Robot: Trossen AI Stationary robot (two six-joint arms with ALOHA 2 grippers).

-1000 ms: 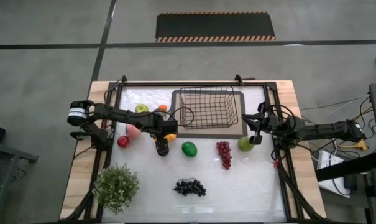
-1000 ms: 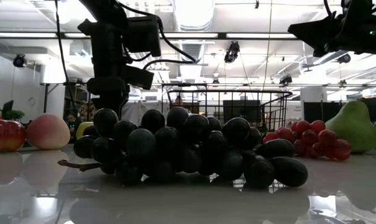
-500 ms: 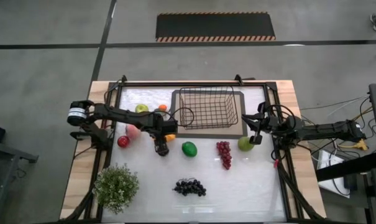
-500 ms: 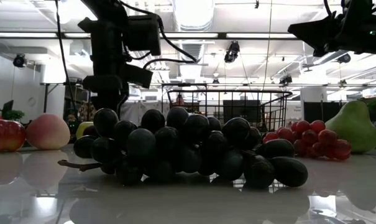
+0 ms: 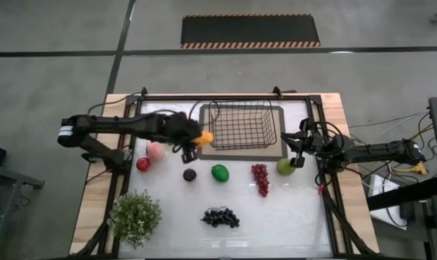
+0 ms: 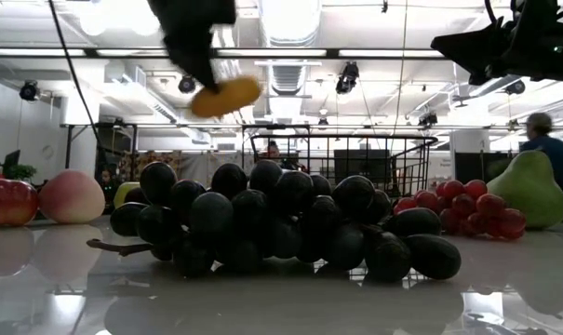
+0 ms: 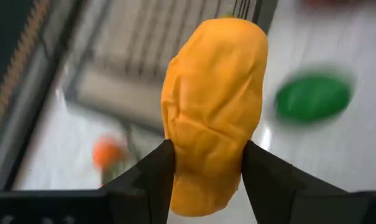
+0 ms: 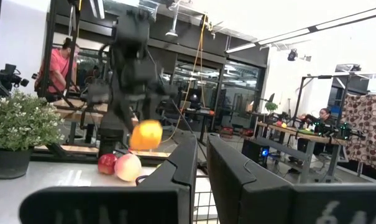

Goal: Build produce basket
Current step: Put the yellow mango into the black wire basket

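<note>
The left gripper [image 5: 193,142] grasps the orange mango [image 5: 203,137] above the table, just beside the left wall of the basket [image 5: 241,124]; the basket lies toward the right arm's side; the right gripper [image 5: 297,153], clenched empty, waits at the basket's other side.

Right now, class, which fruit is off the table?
The orange mango, gripped by the left gripper beside the basket; every other fruit lies on the table.

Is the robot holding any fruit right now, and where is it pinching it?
Yes. The left gripper pinches the orange mango near one end. The right gripper holds nothing.
</note>
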